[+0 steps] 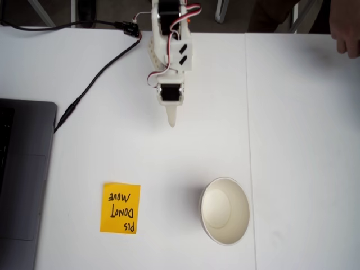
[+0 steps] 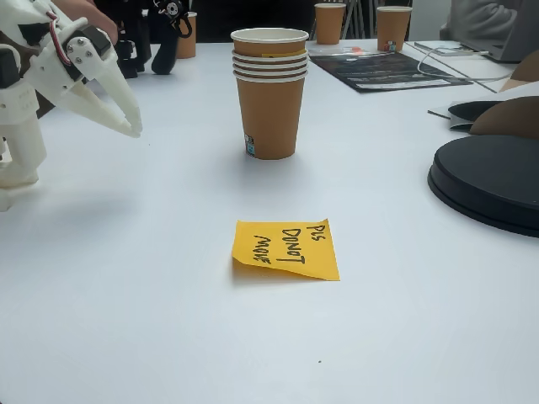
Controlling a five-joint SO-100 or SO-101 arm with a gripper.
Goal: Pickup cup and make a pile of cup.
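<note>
bare table around cup pile point(image 2: 269, 93), note point(image 2: 286, 248) beside

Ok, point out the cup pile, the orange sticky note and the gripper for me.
cup pile point(image 2: 269, 118): a fixed view, tan outer wall of the bottom cup.
sticky note point(image 1: 120, 208): a fixed view, middle of the written face.
gripper point(image 2: 133, 126): a fixed view, between the fingertips.
</note>
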